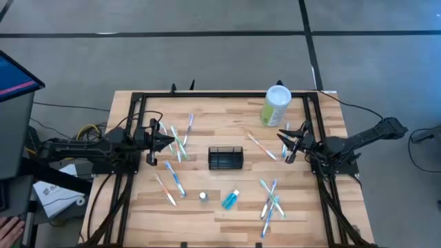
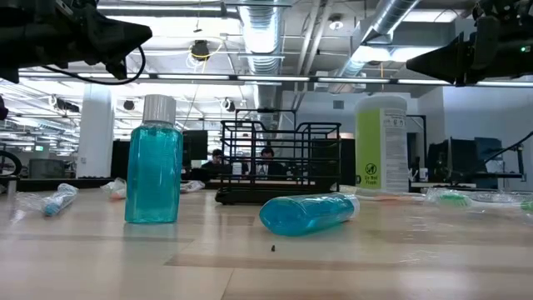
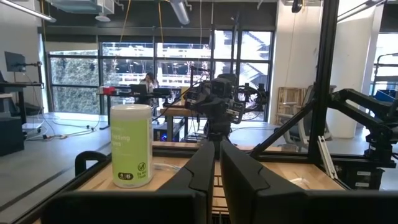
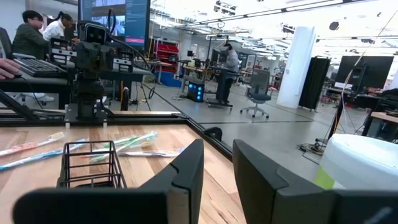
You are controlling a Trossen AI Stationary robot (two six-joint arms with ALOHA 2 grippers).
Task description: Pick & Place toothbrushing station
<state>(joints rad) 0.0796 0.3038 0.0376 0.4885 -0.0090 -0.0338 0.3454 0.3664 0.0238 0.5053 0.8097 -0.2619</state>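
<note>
A: Black wire mesh, and there's the toothbrushing station (image 1: 226,158), sitting on the wooden table (image 1: 227,210) between the two claws, well apart from each.

B: What's around it?

A: Wrapped toothbrushes (image 1: 176,142) just ahead of the left gripper (image 1: 169,142), another bunch (image 1: 271,198) near the front edge, off to the right claw's side. One loose toothbrush (image 1: 261,146) lies between the caddy and the right gripper (image 1: 289,146). A pale-green canister (image 1: 276,105) with a white lid stands just beyond the right claw, towards the far rail.

B: And the blue things?

A: A mouthwash bottle (image 2: 307,212) lying on its side, and a second one (image 2: 154,172) standing upright with a white cap, both nearer the front than the caddy.

B: Anything inside the caddy?

A: From the right wrist view you look straight through its bars (image 4: 87,165); I see nothing in it.

B: The claws?

A: Left one raised, fingers nearly together with a thin slit, holding nothing. Right one raised too, fingers parted a little, empty.

B: Hard spots?

A: The canister's label is only partly readable.
</note>
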